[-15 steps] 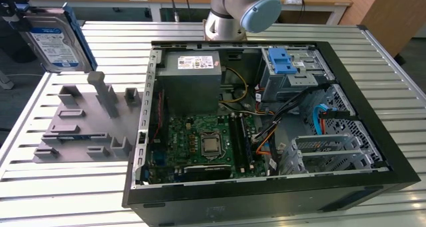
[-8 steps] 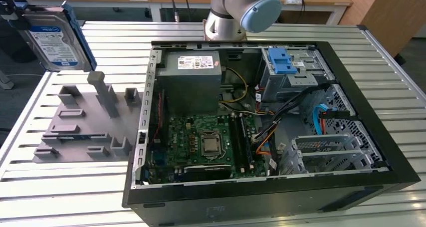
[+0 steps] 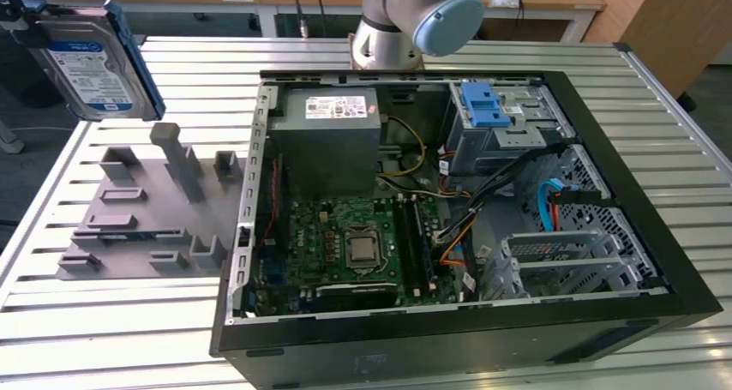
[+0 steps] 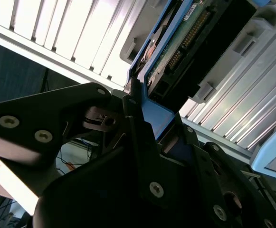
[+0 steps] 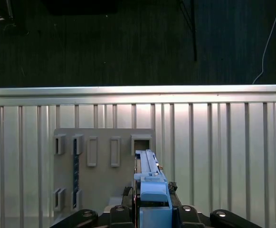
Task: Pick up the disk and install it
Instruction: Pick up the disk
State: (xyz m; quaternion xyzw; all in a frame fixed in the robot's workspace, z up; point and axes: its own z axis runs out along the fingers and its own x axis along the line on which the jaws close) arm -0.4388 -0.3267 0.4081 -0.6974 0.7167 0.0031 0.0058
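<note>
The disk (image 3: 94, 60), silver with a blue-and-white label and blue side rails, hangs in the air at the exterior view's far upper left, above the table's corner. My gripper (image 3: 33, 17) is shut on its upper end. In the first wrist view the disk (image 5: 149, 173) appears edge-on, its blue rail running out from my gripper (image 5: 152, 211), with the grey holder (image 5: 99, 166) on the table below it. The second wrist view has the disk's green circuit-board side (image 4: 178, 45) and blue rail clamped between my black fingers (image 4: 138, 123).
An open black computer case (image 3: 640, 236) lies on the slatted metal table (image 3: 115, 321). Inside are a motherboard (image 3: 343, 244), a grey power supply (image 3: 326, 141) and a drive cage with a blue latch (image 3: 486, 107). The arm's base (image 3: 406, 21) stands behind the case.
</note>
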